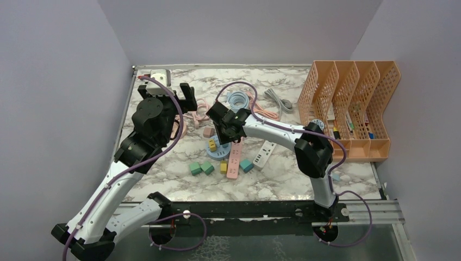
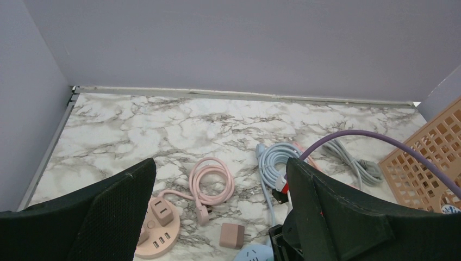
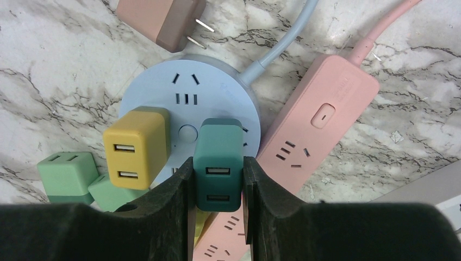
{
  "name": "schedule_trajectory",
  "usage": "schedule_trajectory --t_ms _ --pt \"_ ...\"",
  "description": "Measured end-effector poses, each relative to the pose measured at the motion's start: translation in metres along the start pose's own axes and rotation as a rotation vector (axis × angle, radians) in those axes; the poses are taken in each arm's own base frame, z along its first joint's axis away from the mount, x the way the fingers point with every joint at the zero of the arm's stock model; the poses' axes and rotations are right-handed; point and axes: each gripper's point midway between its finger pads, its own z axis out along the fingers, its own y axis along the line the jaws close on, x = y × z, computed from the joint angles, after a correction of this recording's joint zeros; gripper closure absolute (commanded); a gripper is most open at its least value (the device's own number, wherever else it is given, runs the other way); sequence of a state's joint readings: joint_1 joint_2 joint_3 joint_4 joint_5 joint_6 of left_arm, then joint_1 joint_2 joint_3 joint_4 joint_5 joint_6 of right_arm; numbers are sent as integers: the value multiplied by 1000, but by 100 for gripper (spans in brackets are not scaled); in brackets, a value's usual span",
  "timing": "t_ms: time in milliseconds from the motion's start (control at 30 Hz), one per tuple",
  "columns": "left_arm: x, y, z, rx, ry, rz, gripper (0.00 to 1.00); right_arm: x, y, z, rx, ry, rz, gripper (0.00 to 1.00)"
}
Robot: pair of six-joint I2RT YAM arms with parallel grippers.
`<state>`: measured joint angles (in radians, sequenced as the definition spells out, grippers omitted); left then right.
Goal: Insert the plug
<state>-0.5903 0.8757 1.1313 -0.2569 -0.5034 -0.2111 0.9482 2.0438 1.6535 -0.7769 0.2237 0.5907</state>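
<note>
In the right wrist view my right gripper point(image 3: 218, 185) is shut on a dark teal plug point(image 3: 218, 157) with two USB ports. The plug stands over the right side of a round light-blue socket hub point(image 3: 163, 89); its prongs are hidden beneath it. A yellow plug point(image 3: 136, 147) sits in the hub just to the left. From above, the right gripper point(image 1: 225, 130) hangs over the hub point(image 1: 217, 153) at mid table. My left gripper point(image 1: 187, 98) is raised at the back left, open and empty, seen in its own view as the left gripper point(image 2: 217, 209).
A pink power strip point(image 3: 321, 117) lies right of the hub, with a white strip point(image 1: 265, 153) beyond it. A brown adapter point(image 3: 163, 19), green cubes point(image 3: 65, 174), a pink round hub point(image 2: 157, 236) and coiled cables point(image 2: 212, 182) lie around. An orange file rack point(image 1: 348, 103) stands at the right.
</note>
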Motion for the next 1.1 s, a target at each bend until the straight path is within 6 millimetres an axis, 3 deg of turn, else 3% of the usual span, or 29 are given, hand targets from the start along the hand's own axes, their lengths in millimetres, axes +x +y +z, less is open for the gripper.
schedule_trajectory --t_ms 333,700,900,1100 --pt "5 0 2 -6 17 10 8 6 -3 20 28 -9 3 99" --pt "9 1 4 -13 30 17 7 6 -3 22 63 -32 2 99" --pt "7 2 4 -30 45 12 7 -3 1 13 57 -46 26 78" --pt "-11 2 4 -58 43 -21 4 -5 1 8 56 -38 49 50"
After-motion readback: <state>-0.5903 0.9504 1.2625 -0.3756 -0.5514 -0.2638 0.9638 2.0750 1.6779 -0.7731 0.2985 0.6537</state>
